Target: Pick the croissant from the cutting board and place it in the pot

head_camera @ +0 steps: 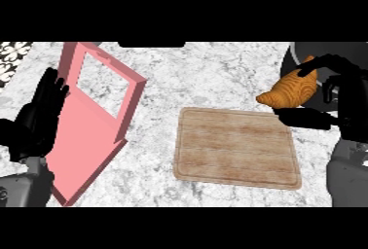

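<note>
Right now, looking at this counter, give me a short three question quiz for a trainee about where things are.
1. True or false: the croissant lies on the cutting board.
2. Which robot hand holds the croissant? A) left B) right
3. Fill in: the pink frame lies to the ______ of the cutting board in the view.

Key:
1. False; it is held above the counter, past the board's right corner, beside the dark pot.
2. B; the right robot hand curls round it, while the left robot hand rests open at the left edge.
3. Left.
</note>
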Motion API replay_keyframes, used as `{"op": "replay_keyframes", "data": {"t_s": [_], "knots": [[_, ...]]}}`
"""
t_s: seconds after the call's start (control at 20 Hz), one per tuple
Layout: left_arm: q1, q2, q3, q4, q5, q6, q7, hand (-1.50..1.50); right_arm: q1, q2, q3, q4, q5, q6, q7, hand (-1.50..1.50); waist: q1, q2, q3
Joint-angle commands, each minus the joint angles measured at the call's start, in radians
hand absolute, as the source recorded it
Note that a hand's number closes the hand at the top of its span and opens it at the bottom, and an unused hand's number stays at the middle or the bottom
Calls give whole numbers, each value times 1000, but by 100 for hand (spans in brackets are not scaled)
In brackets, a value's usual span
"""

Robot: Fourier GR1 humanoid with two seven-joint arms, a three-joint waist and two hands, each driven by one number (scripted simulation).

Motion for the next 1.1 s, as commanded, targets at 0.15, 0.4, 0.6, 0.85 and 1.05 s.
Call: {"op": "replay_keyframes", "data": {"t_s": [0.15,0.4,0.6,0.85,1.05], "knots": [[-54,13,12,-27,12,-9,56,0,-101,-139,-207,269,-150,-27,-153,150,9,2,1],[-4,-8,-12,-43,-2,-20,26,0,-189,-164,-278,538,-200,-125,-261,150,16,4,1],[-15,-29,-28,-14,-19,-5,12,0,-179,-234,-197,624,43,-272,-318,150,33,15,0],[-44,-7,-12,-21,-2,-20,42,0,-255,-339,-235,912,144,-402,-371,150,45,17,2],[-92,-8,1,38,-18,-5,21,0,-329,-342,-275,1179,107,-520,-504,150,38,16,2]]}}
